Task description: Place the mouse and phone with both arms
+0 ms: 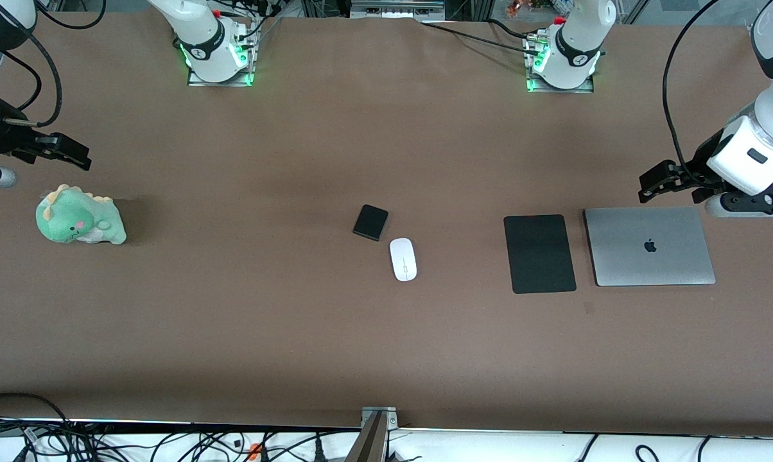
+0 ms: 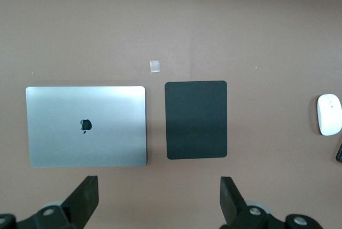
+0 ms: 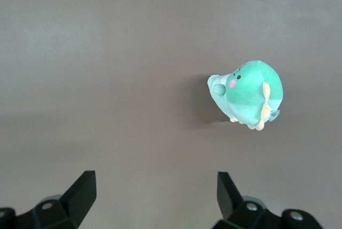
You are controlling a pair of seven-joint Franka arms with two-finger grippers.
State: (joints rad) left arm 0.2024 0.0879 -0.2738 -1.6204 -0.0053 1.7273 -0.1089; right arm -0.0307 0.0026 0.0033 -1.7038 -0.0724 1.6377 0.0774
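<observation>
The white mouse (image 1: 403, 258) lies on the brown table near its middle. The small black phone (image 1: 370, 222) lies right beside it, a little farther from the front camera. My left gripper (image 1: 651, 184) is open and empty, up in the air at the left arm's end, over the table just by the laptop's edge. In the left wrist view (image 2: 158, 197) its jaws stand wide apart; the mouse (image 2: 329, 114) and a corner of the phone (image 2: 339, 155) show at the frame's edge. My right gripper (image 1: 80, 156) is open and empty (image 3: 155, 194) over bare table near the plush toy.
A flat black mouse pad (image 1: 539, 253) (image 2: 196, 119) lies beside a closed silver laptop (image 1: 649, 246) (image 2: 88, 126) toward the left arm's end. A green plush dinosaur (image 1: 78, 215) (image 3: 248, 93) sits toward the right arm's end. A small tape piece (image 2: 154, 66) lies near the pad.
</observation>
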